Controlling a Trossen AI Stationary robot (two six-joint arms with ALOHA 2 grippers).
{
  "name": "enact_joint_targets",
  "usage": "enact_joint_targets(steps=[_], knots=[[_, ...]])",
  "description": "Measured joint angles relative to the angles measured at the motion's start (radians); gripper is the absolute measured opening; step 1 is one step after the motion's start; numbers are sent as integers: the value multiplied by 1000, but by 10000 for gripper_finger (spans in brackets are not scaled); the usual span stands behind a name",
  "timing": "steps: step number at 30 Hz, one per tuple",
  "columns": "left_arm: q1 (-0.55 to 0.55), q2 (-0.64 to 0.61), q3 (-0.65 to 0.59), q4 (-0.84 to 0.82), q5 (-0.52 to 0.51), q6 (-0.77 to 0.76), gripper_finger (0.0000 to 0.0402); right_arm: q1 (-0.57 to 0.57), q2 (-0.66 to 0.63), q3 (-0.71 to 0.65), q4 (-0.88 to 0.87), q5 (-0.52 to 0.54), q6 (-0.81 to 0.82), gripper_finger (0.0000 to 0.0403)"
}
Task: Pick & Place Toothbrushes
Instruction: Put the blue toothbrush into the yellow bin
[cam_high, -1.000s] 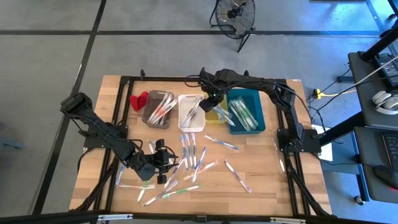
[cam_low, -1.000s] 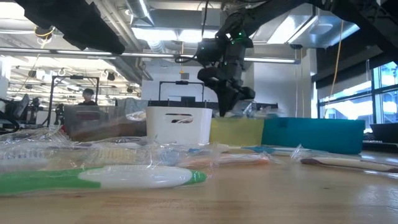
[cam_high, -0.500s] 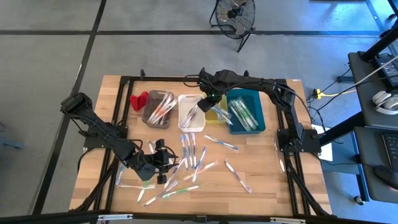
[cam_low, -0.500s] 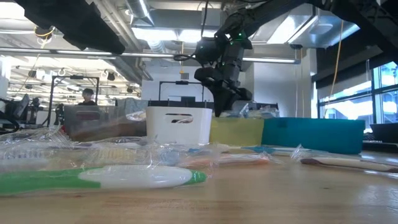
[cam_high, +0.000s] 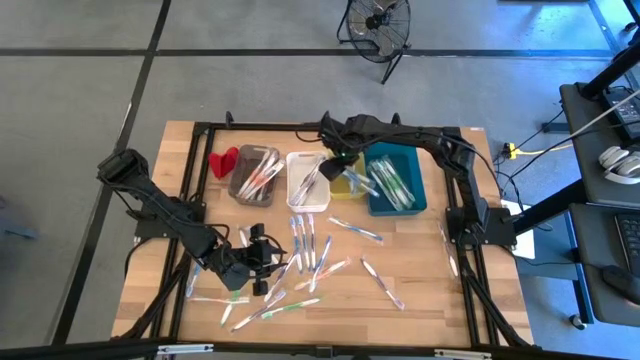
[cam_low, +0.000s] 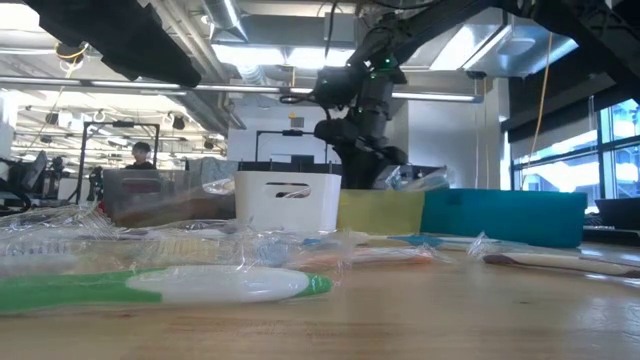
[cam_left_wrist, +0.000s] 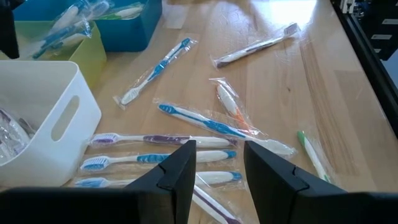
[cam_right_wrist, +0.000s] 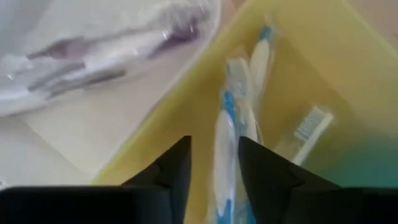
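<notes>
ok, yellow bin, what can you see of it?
The yellow bin is a small open-topped rectangular tub, plastic-looking, upright between the white bin and the teal bin. It holds several wrapped toothbrushes, blue and white. The right gripper hangs just above its near-white-bin edge, partly hiding it from above.

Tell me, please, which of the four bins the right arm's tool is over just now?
The yellow bin, between the white bin and the teal bin; the right tool hangs above it.

Pale wooden desk (cam_high: 420, 280) under a black frame. Four bins: grey (cam_high: 254, 175), white (cam_high: 306, 180), yellow (cam_high: 349, 184), teal (cam_high: 398, 180). The toothbrushes (cam_high: 310, 245) are white with blue, green, pink and purple. A small red object (cam_high: 223, 161) lies beside the grey bin.
</notes>
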Motion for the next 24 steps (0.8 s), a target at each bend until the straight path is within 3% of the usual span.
enact_joint_targets(steps=[10,15,24], knots=[[0,0,0,-1,0,1,130,-11,-5,42,-41,16,-53,224],[0,0,0,-4,0,1,130,-4,-8,135,-160,8,-55,239],[0,0,0,-7,19,1,130,123,-9,263,-412,-158,-78,242]])
